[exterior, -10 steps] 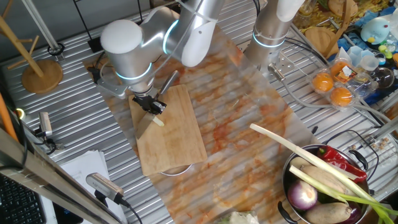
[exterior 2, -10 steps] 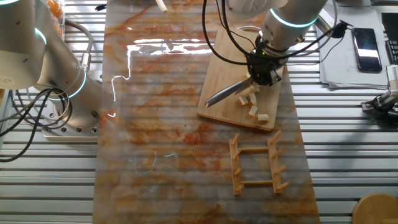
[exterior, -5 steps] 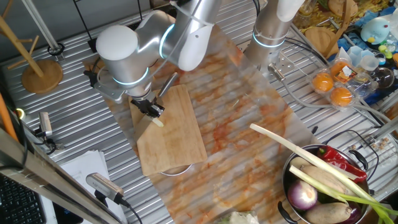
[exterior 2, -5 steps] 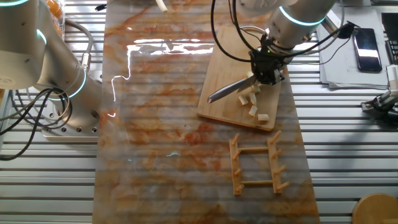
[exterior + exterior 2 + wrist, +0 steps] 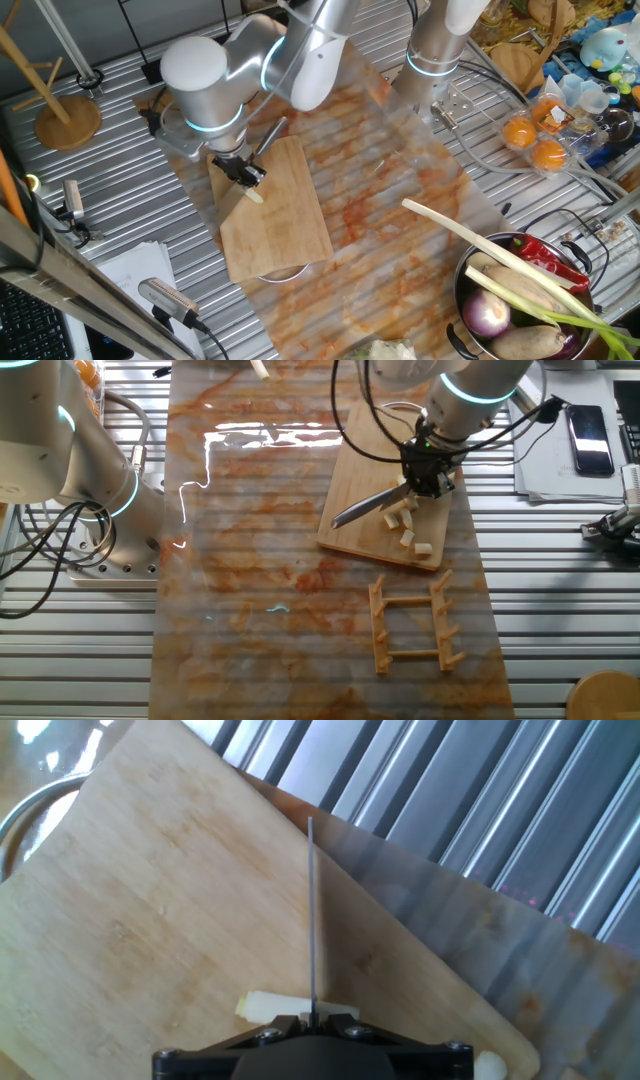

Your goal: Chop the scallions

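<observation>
I am holding a knife tight in my gripper, and its blade is sitting across the scallions on the board. More cut scallion bits are lying just beside the blade on the board. Farther off, a bowl is holding an onion and a red pepper.

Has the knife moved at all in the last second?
Yes, slightly: the knife slid toward the cutting board's left edge, then returned near its start.

arm: silver-white rounded joints | cyan glowing rings | black hand | black cables
</observation>
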Robot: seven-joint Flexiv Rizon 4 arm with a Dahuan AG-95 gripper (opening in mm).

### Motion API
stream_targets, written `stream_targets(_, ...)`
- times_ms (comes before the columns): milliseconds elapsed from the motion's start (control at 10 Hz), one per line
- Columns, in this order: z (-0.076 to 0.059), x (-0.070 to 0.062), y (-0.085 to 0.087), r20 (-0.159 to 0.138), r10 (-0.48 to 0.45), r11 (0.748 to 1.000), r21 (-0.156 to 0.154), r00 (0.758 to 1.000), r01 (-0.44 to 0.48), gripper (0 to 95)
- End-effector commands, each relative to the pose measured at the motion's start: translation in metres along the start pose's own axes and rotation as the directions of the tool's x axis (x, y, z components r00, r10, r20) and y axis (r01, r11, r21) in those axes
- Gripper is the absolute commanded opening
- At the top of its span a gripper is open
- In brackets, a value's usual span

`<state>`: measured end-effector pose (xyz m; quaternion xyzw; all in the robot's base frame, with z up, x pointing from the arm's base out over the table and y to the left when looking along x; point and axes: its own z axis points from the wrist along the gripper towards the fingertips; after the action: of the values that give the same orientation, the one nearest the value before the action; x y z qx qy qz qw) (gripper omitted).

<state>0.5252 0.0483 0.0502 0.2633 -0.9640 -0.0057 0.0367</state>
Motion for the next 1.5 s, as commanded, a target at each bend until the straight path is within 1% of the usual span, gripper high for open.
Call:
stream_targets(100, 0.030, 0.002, 0.000, -0.007, -0.001, 1.000, 0.003, 1.000, 0.001, 0.0)
stream_targets(300, 0.043, 0.007, 0.003, 0.012, 0.012, 1.000, 0.009, 1.000, -0.012, 0.0)
stream_targets(400, 0.045, 0.005, 0.002, 0.009, 0.007, 1.000, 0.014, 1.000, -0.007, 0.0)
stream_targets(500, 0.047, 0.001, 0.001, 0.009, 0.006, 1.000, 0.011, 1.000, -0.006, 0.0)
stream_targets(600, 0.059, -0.005, 0.001, 0.017, 0.024, 1.000, 0.000, 1.000, -0.024, 0.0)
stream_targets(700, 0.072, -0.009, 0.003, 0.017, 0.037, 0.999, 0.003, 0.999, -0.037, 0.0)
stream_targets(800, 0.079, -0.011, 0.005, 0.012, 0.043, 0.999, 0.005, 0.999, -0.043, 0.0)
stream_targets(900, 0.084, -0.014, 0.004, -0.006, 0.030, 0.999, 0.021, 1.000, -0.030, 0.0)
stream_targets(1000, 0.087, -0.015, 0.003, -0.005, 0.030, 0.999, 0.019, 1.000, -0.030, 0.0)
stream_targets(1200, 0.085, -0.020, 0.003, 0.002, 0.036, 0.999, 0.026, 0.999, -0.037, 0.0)
stream_targets(1300, 0.087, -0.021, 0.003, 0.015, 0.039, 0.999, 0.029, 0.999, -0.040, 0.0)
stream_targets(1400, 0.089, -0.021, 0.002, 0.035, 0.045, 0.998, 0.037, 0.998, -0.046, 0.0)
stream_targets(1500, 0.087, -0.020, 0.002, 0.045, 0.047, 0.998, 0.042, 0.998, -0.049, 0.0)
